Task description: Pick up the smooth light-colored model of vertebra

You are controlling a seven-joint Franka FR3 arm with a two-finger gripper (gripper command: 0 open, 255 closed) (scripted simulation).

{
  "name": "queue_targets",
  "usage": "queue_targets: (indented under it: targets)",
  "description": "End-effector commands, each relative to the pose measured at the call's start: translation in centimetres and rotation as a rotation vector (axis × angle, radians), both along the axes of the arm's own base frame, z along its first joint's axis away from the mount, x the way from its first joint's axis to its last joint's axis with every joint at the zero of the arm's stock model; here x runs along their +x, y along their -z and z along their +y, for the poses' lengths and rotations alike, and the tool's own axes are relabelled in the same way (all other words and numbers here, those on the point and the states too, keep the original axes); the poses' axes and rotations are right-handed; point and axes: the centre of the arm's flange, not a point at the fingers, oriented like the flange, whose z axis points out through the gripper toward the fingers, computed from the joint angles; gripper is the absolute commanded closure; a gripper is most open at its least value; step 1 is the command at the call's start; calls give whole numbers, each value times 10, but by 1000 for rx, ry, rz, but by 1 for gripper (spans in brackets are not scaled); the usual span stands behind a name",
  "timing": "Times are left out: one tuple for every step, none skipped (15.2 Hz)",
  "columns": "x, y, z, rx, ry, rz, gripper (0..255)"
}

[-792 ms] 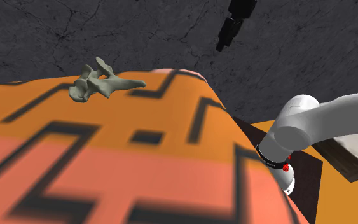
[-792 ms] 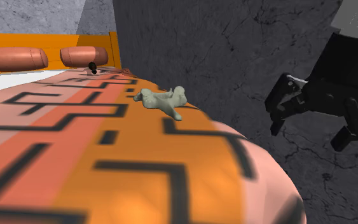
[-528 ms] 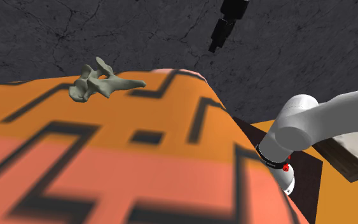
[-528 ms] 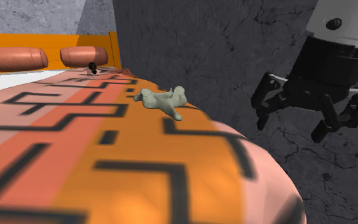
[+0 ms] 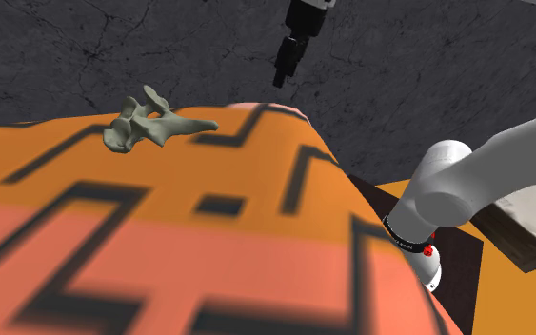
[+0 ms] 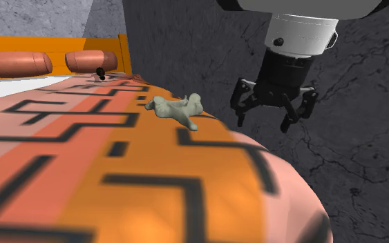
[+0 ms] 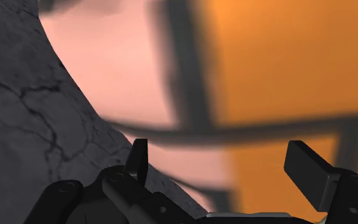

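1. Lying on the orange, black-patterned bedcover (image 5: 256, 276), the pale grey-green vertebra model (image 5: 156, 122) rests near the cover's rounded edge.
2. The black gripper (image 6: 264, 114) hangs over that edge, well apart from the vertebra model, to its right in the second exterior view.
3. Its jaws are spread wide, with nothing between them.
4. Behind the gripper is a dark cracked surface (image 6: 206, 48).
5. Two orange pillows (image 6: 14, 63) lie by the headboard.

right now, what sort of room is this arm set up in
Probably a bedroom: an orange and pink bed cover with black lines and two salmon bolster pillows against an orange headboard. The pale grey-green vertebra model lies on that cover.
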Motion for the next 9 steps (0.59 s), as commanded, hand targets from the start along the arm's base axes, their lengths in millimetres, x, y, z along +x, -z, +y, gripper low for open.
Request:
queue_targets:
  targets:
    - [11,2,22,-1,-40,-10,0]
    - [16,3,33,-2,-60,-15,0]
    - [22,4,45,-3,-79,-19,0]
    - [27,6,56,-4,-99,-24,0]
    - [32,7,68,-5,-119,-29,0]
    - [37,8,80,-5,-138,-34,0]
    - [41,9,92,-6,-158,-38,0]
    - [46,10,104,-7,-178,-43,0]
    - [50,11,116,-8,-197,-48,0]
